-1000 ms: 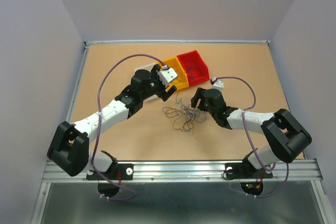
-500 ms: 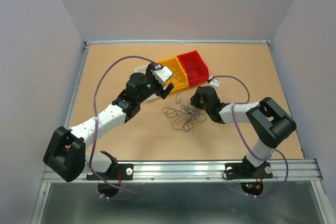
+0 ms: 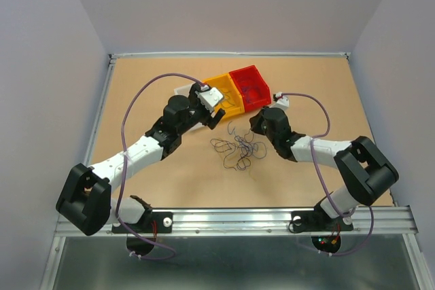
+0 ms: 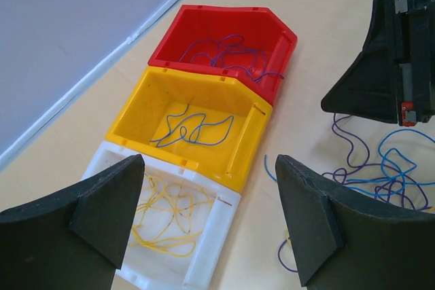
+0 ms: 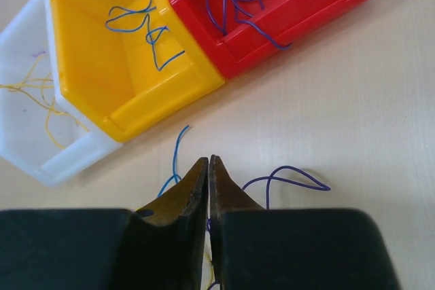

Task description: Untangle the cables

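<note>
Lying nearest the arm bases, a loose tangle of thin, curly cables was spread on the tan counter, roughly midway between the two arms. Just past its right edge the right gripper was held low over the counter, with its fingers pressed together and no gap visible. A blue cable end and a purple cable loop were seen emerging from beneath the tips, though whether either was pinched could not be told. Farther back and to the left, the left gripper was held just beside the bins, with its fingers spread wide apart and nothing between them. Beyond it three bins were set touching in a row. Yellow strands were gathered in a white bin, and a blue wire was curled in a yellow bin. Farthest of all, purple and blue strands were piled in a red bin.
</note>
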